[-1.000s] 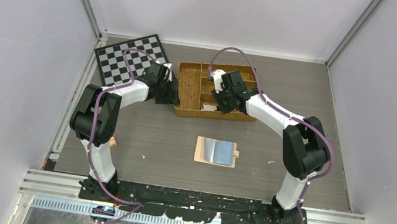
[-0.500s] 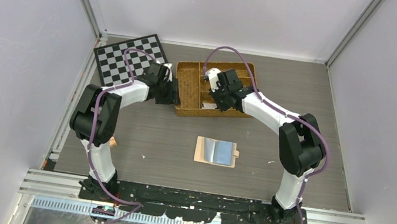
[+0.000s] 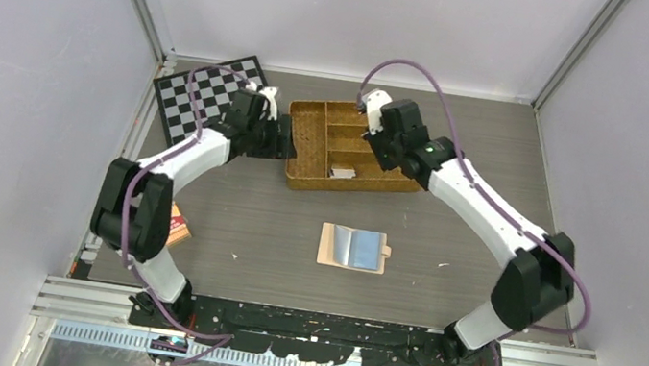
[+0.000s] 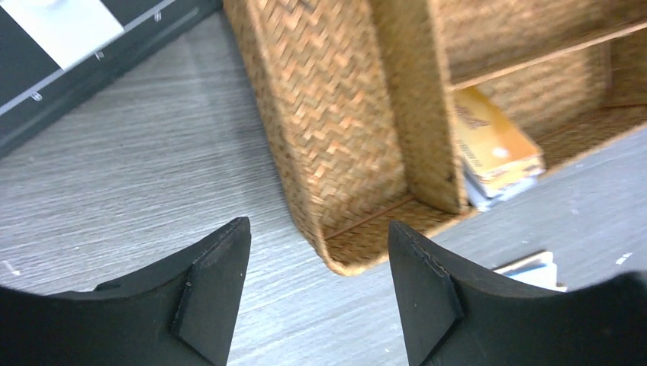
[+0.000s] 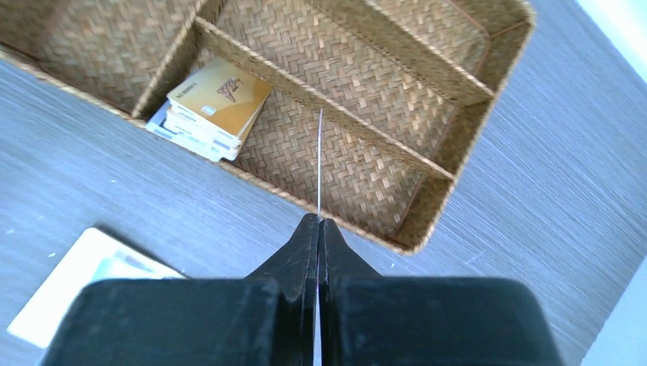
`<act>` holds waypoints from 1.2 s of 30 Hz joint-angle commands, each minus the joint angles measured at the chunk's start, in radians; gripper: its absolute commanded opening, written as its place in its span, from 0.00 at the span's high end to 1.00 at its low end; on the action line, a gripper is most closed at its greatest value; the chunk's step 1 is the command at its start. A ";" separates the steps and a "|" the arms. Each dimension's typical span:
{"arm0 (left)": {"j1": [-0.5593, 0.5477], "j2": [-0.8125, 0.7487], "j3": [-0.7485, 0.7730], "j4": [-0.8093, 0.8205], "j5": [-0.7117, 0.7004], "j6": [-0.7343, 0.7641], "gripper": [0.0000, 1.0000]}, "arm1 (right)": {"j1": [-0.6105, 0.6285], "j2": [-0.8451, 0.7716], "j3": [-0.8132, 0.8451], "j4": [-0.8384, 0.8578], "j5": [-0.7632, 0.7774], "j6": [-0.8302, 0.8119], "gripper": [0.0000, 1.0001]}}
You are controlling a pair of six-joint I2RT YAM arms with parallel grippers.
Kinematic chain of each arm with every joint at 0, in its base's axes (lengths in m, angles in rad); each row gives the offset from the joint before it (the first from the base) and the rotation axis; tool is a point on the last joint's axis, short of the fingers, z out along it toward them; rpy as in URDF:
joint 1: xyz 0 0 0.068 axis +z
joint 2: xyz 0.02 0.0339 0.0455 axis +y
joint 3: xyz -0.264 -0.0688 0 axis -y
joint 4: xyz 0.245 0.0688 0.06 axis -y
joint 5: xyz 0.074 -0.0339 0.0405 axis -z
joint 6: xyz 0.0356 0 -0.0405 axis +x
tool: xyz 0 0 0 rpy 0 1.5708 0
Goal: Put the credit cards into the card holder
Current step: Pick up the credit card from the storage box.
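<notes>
My right gripper (image 5: 319, 219) is shut on a credit card (image 5: 319, 160), seen edge-on as a thin pale line, held above the wicker tray (image 5: 427, 229). In the top view this gripper (image 3: 382, 136) hovers over the tray's right half. A stack of cards (image 5: 210, 110) with an orange-tan one on top lies in a front compartment; it also shows in the top view (image 3: 342, 173). The peach-beige card holder (image 3: 353, 247) lies open on the table with a blue card in a sleeve. My left gripper (image 4: 319, 244) is open and empty by the tray's left front corner.
The wicker tray (image 3: 307, 146) stands at the back centre, with divider walls inside. A chessboard (image 3: 207, 98) lies at the back left, beside my left arm. A small red-brown packet (image 3: 178, 224) sits near the left arm's base. Walls close in on the left and right.
My right gripper has risen out of the tray with a card. The left arm has risen, uncovering the red-brown packet.
</notes>
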 commanded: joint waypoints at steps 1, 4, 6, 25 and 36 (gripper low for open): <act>0.002 -0.149 0.049 -0.028 0.059 0.030 0.32 | 0.001 -0.134 0.069 -0.133 -0.010 0.115 0.99; -0.011 -0.228 0.046 -0.046 0.157 0.036 0.32 | 0.000 -0.192 0.077 -0.228 -0.123 0.190 1.00; -0.028 -0.270 0.043 -0.069 0.246 0.047 0.32 | -0.002 -0.226 0.070 -0.282 -0.238 0.232 1.00; -0.240 -0.475 -0.177 -0.023 1.018 -0.026 0.30 | -0.002 -0.378 -0.120 -0.304 -1.112 0.498 0.99; -0.284 -0.436 -0.152 -0.174 1.052 0.100 0.61 | 0.002 -0.322 -0.073 -0.392 -1.159 0.432 0.99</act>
